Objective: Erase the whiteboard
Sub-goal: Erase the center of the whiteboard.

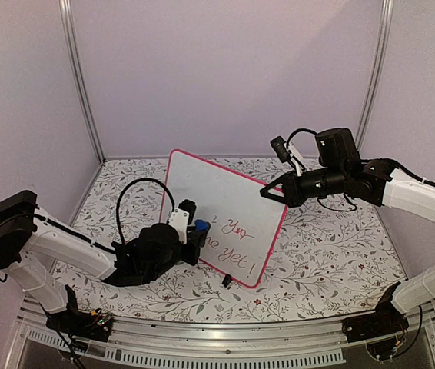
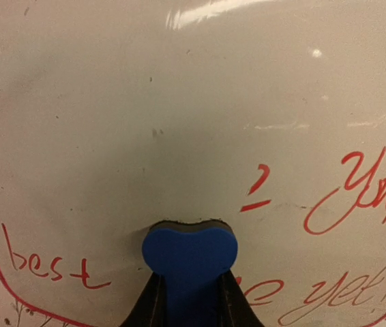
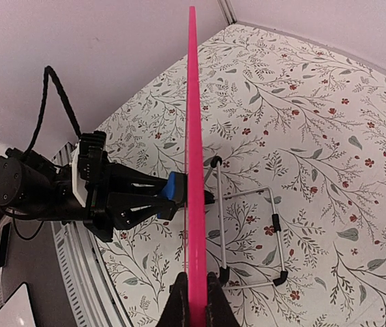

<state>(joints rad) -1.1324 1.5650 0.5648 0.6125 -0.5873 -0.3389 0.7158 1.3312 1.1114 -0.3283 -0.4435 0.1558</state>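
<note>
Top external: whiteboard (image 1: 221, 192) stands at frame centre on floral table cover (image 1: 333, 246), pink frame, lower edge running toward lower right. Its red writing (image 1: 237, 231) sits in the lower half; upper half is blank. Lower left of centre, left gripper (image 1: 196, 237) has jaws clamped on blue eraser (image 1: 200, 227), which is pressed to the board face near its lower-left part. Right of centre, right gripper (image 1: 266, 192) has jaws closed on the board's right edge, near its upper right corner.

Left wrist: eraser at bottom centre btwn two black fingers (image 2: 153, 303), its dark front layer touching the board. Writing reads "best" at lower left, "2" and a scrawled word at right, "yet!" at lower right. Area above the eraser is bare w/ faint grey smudges.

Right wrist: board seen edge-on as a pink vertical strip at centre, pinched at bottom centre by the right fingers. Wire stand (image 3: 247, 231) w/ black end caps lies right of the strip, on the cover. Left arm is at left, eraser touching the strip.
</note>
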